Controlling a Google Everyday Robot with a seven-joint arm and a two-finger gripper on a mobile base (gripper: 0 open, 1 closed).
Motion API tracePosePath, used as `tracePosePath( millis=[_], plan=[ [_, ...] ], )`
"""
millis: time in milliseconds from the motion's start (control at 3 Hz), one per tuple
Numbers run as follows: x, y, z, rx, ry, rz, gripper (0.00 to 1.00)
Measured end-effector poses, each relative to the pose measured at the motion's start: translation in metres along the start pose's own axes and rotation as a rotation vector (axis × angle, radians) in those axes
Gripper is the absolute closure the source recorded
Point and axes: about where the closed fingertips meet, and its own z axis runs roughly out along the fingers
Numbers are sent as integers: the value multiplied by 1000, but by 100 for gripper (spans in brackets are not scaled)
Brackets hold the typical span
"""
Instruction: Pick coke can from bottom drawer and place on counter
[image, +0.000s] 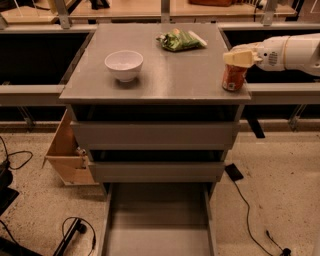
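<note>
The coke can (233, 78) stands upright on the grey counter (165, 75), at its right front corner. My gripper (241, 58) reaches in from the right on a white arm and sits at the can's top, hiding the lid. The bottom drawer (157, 220) is pulled out at the foot of the cabinet, and its grey floor shows nothing in it.
A white bowl (124, 64) stands on the counter's left side and a green snack bag (180, 40) lies at the back. Two closed grey drawers (155, 135) sit under the counter. A tan wooden box (67, 152) is on the floor at left. Cables lie on the floor.
</note>
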Motion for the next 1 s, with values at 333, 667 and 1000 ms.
tracePosePath(
  millis=[333, 667, 1000],
  plan=[
    [0, 0, 0, 0, 0, 0, 27],
    [0, 0, 0, 0, 0, 0, 0],
    [0, 0, 0, 0, 0, 0, 0]
  ],
)
